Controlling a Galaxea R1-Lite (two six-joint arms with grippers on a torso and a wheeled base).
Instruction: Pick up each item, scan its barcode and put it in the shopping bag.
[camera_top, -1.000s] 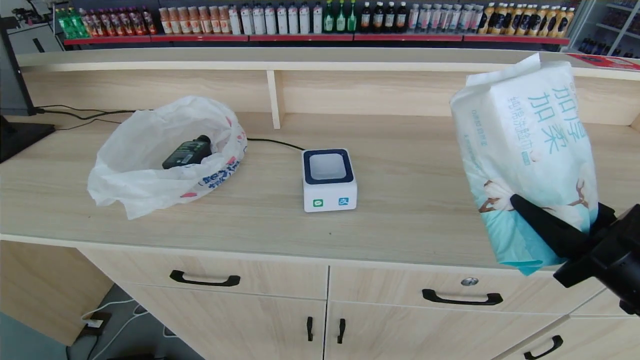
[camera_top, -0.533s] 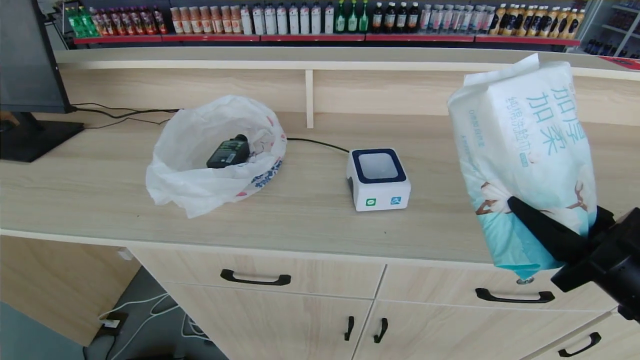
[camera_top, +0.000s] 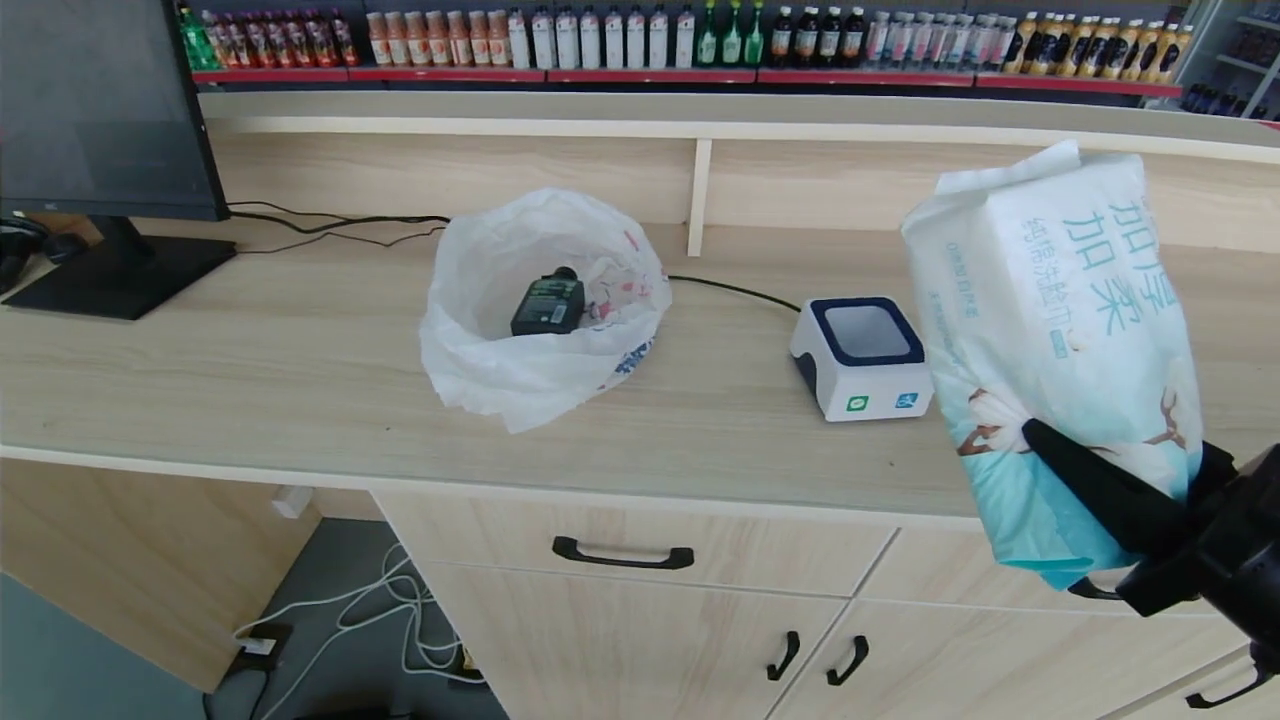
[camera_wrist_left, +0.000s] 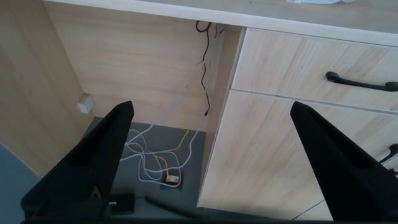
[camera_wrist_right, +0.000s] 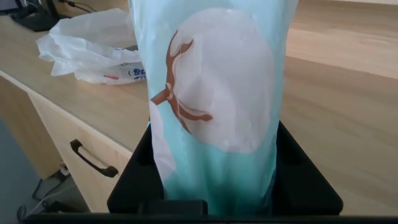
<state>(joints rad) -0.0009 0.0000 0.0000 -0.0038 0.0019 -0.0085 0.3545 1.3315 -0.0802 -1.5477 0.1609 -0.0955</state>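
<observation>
My right gripper (camera_top: 1135, 492) is shut on the lower end of a white and teal tissue pack (camera_top: 1060, 300), holding it upright above the counter's front right edge. In the right wrist view the pack (camera_wrist_right: 211, 93) stands between the black fingers (camera_wrist_right: 140, 168). The white scanner (camera_top: 862, 358) sits on the counter just left of the pack. Farther left lies the white plastic shopping bag (camera_top: 540, 310), its mouth open, with a dark bottle (camera_top: 548, 305) inside. My left gripper (camera_wrist_left: 211, 155) hangs open below the counter, facing the cabinet front.
A monitor (camera_top: 100, 110) stands at the counter's back left with cables (camera_top: 330, 225) running behind the bag. A wooden divider (camera_top: 698, 195) rises behind the scanner. Drawer handles (camera_top: 622, 555) line the cabinet below. Bottle shelves (camera_top: 700, 40) fill the background.
The head camera has swung left, so bag, scanner and monitor appear shifted right. The right gripper still holds the tissue pack in about the same place.
</observation>
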